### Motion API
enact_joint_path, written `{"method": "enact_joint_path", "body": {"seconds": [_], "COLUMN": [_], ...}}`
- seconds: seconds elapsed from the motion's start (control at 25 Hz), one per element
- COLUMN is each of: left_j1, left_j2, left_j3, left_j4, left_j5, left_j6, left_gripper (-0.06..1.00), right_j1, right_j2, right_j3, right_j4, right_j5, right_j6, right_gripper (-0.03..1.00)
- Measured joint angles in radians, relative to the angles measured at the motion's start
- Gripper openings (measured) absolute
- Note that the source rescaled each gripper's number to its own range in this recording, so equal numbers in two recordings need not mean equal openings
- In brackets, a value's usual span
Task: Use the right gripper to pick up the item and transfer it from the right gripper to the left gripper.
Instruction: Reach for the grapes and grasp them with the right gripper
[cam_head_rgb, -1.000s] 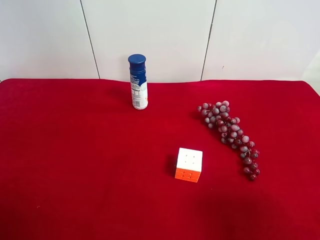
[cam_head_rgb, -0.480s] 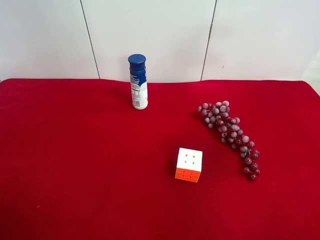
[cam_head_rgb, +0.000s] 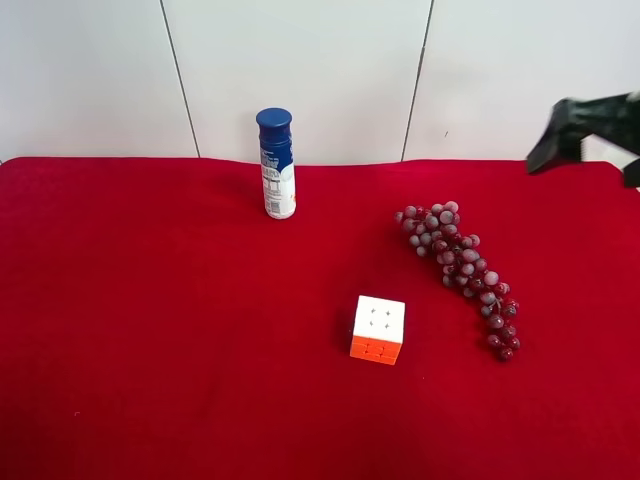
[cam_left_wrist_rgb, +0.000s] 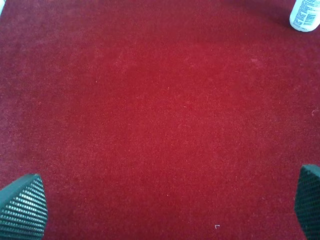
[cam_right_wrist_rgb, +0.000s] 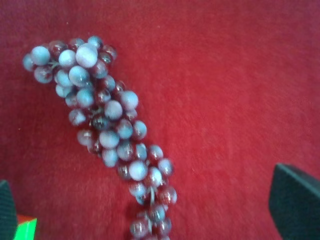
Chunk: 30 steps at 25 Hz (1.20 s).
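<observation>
The item, a long bunch of frosty dark red-purple grapes (cam_head_rgb: 460, 265), lies on the red cloth at the exterior high view's right. My right gripper (cam_head_rgb: 590, 140) hangs open at that view's upper right edge, above and beyond the grapes, touching nothing. In the right wrist view the grapes (cam_right_wrist_rgb: 107, 125) lie below the open gripper (cam_right_wrist_rgb: 150, 205), whose fingertips (cam_right_wrist_rgb: 295, 200) show wide apart at the frame's edges. My left gripper (cam_left_wrist_rgb: 165, 202) is open and empty over bare red cloth, and it is out of the exterior high view.
A white-and-orange puzzle cube (cam_head_rgb: 379, 329) sits left of the grapes' lower end; its corner shows in the right wrist view (cam_right_wrist_rgb: 25, 227). A blue-capped white bottle (cam_head_rgb: 277, 165) stands at the back; its base shows in the left wrist view (cam_left_wrist_rgb: 305, 14). A white wall runs behind.
The right gripper has come into the exterior high view at the upper right; before, no arm showed there. Grapes, cube and bottle have not moved.
</observation>
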Motion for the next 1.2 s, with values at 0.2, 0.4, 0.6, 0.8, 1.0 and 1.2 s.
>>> {"method": "enact_joint_path", "body": {"seconds": [0.2, 0.4, 0.6, 0.8, 1.0, 1.2], "left_j1": [0.000, 0.000, 0.000, 0.000, 0.000, 0.000], "left_j2": [0.000, 0.000, 0.000, 0.000, 0.000, 0.000], "left_j3": [0.000, 0.000, 0.000, 0.000, 0.000, 0.000], "left_j4": [0.000, 0.000, 0.000, 0.000, 0.000, 0.000], "left_j5": [0.000, 0.000, 0.000, 0.000, 0.000, 0.000], "left_j6": [0.000, 0.000, 0.000, 0.000, 0.000, 0.000], "left_gripper": [1.00, 1.00, 1.00, 1.00, 1.00, 1.00], "right_j1": [0.001, 0.072, 0.150, 0.179, 0.179, 0.179], "right_j2": [0.195, 0.350, 0.457, 0.559, 0.626, 0.632], "right_j3": [0.000, 0.000, -0.002, -0.065, -0.131, -0.138], "right_j4": [0.035, 0.101, 0.130, 0.138, 0.154, 0.154], "right_j5": [-0.095, -0.209, -0.306, -0.309, -0.276, -0.252], "right_j6": [-0.059, -0.130, -0.133, -0.132, -0.132, -0.132], "right_gripper": [1.00, 1.00, 1.00, 1.00, 1.00, 1.00]}}
